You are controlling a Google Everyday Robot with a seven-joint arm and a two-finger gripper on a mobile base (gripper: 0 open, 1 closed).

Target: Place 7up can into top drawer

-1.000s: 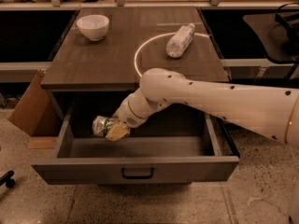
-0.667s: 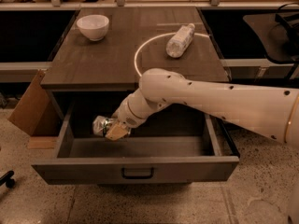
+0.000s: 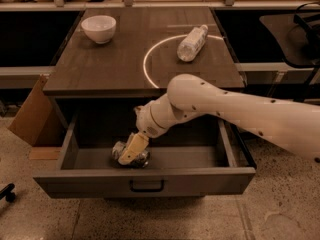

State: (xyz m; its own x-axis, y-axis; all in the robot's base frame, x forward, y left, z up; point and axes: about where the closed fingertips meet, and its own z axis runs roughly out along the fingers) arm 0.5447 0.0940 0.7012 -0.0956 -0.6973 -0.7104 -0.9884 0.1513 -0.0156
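Dim warm brownish light cast from above, soft sheen laid on the white robot arm (image 3: 240,109), wide grey top drawer (image 3: 200,181) shaded beneath the dark wooden tabletop (image 3: 100,64), pale two-finger gripper (image 3: 132,149) sunk in that shadow inside the drawer, against the dented silvery 7up can (image 3: 117,150).

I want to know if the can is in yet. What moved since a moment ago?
The gripper carried the 7up can a little to the right and toward the front, inside the top drawer. Its fingers have let go of the can. The drawer, the bowl and the bottle stayed where they were.
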